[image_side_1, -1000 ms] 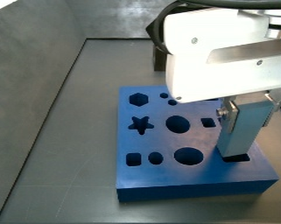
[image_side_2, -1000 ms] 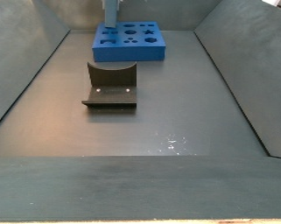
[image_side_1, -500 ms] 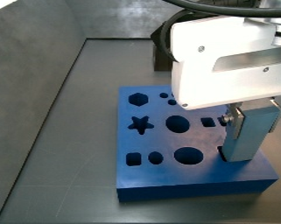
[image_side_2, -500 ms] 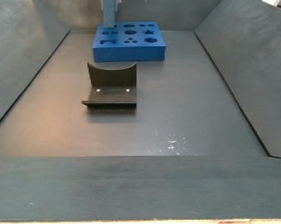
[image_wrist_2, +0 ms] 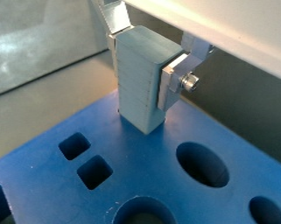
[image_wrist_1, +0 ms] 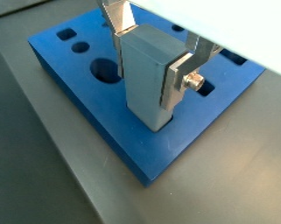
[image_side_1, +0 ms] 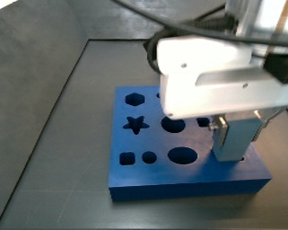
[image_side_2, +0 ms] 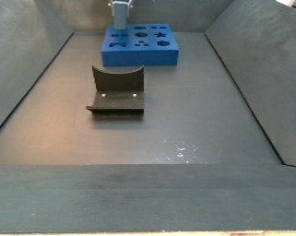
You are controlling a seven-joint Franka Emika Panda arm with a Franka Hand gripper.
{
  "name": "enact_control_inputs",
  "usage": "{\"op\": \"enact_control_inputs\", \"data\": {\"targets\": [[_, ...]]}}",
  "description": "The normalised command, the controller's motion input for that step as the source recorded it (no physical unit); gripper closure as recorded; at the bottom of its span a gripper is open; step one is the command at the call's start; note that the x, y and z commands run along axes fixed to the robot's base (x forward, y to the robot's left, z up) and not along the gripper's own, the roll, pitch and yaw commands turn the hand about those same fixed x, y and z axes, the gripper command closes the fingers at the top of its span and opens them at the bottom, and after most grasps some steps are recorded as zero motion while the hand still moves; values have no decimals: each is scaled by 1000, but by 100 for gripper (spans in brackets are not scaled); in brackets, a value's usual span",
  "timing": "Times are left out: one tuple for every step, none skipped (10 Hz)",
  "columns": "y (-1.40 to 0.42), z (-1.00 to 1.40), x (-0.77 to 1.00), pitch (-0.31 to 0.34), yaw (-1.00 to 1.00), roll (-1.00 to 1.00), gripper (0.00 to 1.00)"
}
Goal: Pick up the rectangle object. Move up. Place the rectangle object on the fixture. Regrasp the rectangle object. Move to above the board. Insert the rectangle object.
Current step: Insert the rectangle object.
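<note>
While much of one side view is blocked by the white arm housing, one board is seen on the dark floor, with its cut-out holes partly hidden. One fixture is seen well apart from the board, nearer the camera. One rectangle object is held upright, clamped between the fingers of the gripper, its lower end at the board's top near one edge.
</note>
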Motion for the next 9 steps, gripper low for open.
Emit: {"op": "enact_control_inputs", "data": {"targets": [[-137, -1000, 91, -14, -31, 46, 100], [-151, -1000, 80, -17, -49, 37, 100], [-154, -1000, 77, -17, -54, 34, 100], [-154, -1000, 74, -20, -54, 34, 100], [-157, -1000, 74, -17, -54, 34, 100], [-54, -663, 123, 229, 0, 0, 100], [0, 0, 0, 0, 0, 9, 100], [0, 0, 0, 0, 0, 9, 100], [0, 0, 0, 0, 0, 0, 100]]}}
